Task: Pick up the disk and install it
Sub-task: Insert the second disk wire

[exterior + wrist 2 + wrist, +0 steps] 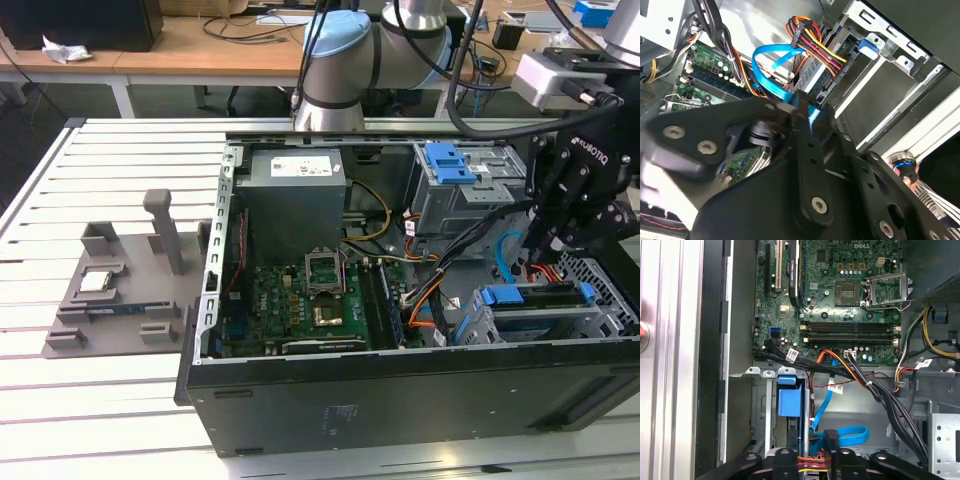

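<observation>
Currently, item by item, largest first. Tabletop (60, 400): slatted, light grey, carrying an open computer case (400, 400) lying on its side. Motherboard (300, 300): green, sitting on the case floor. Drive cage (545, 325): grey metal, sitting at the case corner toward the exterior view's right. The disk (535, 295): appearing to be seated in that cage, its blue carrier frame showing along the upper edge; in the first wrist view a blue latch tab (790, 401) is marking the same slot. Hand (545, 245): black, hanging directly above the cage among blue and orange cables (775, 65); its fingers are parted and closing, not yet gripping anything. Judgement on doing the step well: the carrier is needing a straight, square push along the cage rails, with loose cables kept out from under it.
</observation>
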`<state>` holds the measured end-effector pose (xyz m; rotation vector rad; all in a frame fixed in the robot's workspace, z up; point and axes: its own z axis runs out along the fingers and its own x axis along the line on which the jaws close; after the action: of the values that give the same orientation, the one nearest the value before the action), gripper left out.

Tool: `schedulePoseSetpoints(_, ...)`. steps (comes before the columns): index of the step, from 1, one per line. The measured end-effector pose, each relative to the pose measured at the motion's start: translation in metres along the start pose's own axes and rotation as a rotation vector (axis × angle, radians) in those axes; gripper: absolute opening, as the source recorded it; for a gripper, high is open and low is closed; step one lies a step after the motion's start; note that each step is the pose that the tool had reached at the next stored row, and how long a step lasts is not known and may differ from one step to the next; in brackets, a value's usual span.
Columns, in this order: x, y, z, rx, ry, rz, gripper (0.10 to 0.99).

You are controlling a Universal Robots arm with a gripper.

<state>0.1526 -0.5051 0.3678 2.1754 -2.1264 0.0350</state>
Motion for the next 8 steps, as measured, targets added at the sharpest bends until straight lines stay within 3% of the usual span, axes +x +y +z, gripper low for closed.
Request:
schedulePoseSetpoints(3, 0.0000, 0.0000, 0.0000, 0.000, 0.0001, 0.000, 0.161)
schedulePoseSetpoints(8, 0.0022, 0.0000, 0.0005, 0.000, 0.0029, 0.000, 0.161)
